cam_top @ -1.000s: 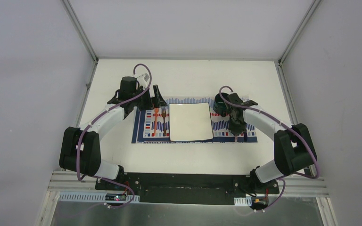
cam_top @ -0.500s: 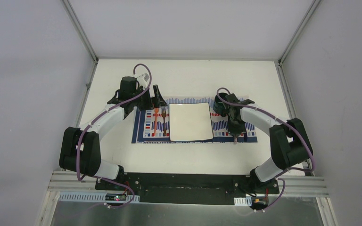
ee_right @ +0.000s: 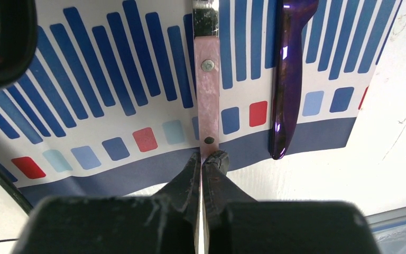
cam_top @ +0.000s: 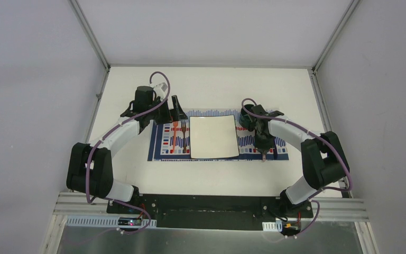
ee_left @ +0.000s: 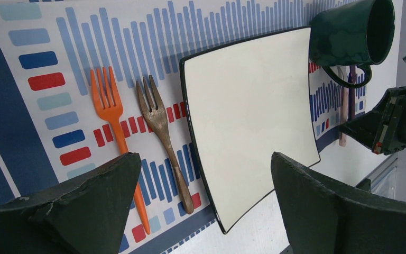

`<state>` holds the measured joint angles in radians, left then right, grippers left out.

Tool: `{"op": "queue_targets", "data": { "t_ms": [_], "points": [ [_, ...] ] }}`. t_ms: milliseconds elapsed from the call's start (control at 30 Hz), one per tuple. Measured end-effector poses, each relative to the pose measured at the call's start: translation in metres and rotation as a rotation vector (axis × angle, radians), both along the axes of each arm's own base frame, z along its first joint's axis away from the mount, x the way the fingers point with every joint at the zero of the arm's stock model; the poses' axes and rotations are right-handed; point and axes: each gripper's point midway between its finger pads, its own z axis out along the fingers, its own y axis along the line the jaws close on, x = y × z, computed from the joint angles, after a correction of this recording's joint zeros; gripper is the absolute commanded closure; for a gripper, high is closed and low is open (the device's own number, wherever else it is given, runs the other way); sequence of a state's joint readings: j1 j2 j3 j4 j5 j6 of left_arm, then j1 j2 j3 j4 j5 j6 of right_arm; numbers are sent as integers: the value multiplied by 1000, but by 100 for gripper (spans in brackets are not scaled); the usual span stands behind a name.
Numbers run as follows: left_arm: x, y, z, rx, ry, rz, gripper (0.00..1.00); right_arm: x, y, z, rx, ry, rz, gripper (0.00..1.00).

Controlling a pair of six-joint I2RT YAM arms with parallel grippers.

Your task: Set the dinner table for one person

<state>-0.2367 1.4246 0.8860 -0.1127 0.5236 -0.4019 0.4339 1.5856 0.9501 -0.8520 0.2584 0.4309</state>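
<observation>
Both left jaws stand apart above the orange fork [ee_left: 111, 108]; right jaws, together, touch pink knife [ee_right: 206, 90].

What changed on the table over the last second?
Only the right arm moved: its elbow swung in toward the placemat, and its shut jaws slid slightly left, staying at the near end of the pink-handled knife. Nothing was picked up or let go. The left arm, jaws wide open, the forks, square plate and green mug stayed put.
</observation>
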Motion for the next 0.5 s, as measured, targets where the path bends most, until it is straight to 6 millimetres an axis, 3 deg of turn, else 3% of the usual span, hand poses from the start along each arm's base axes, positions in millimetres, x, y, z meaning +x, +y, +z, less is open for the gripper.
{"op": "queue_targets", "data": {
  "t_ms": [500],
  "points": [
    [0, 0, 0, 0, 0, 0, 1, 10, -2, 0, -37, 0, 6, 100]
  ]
}}
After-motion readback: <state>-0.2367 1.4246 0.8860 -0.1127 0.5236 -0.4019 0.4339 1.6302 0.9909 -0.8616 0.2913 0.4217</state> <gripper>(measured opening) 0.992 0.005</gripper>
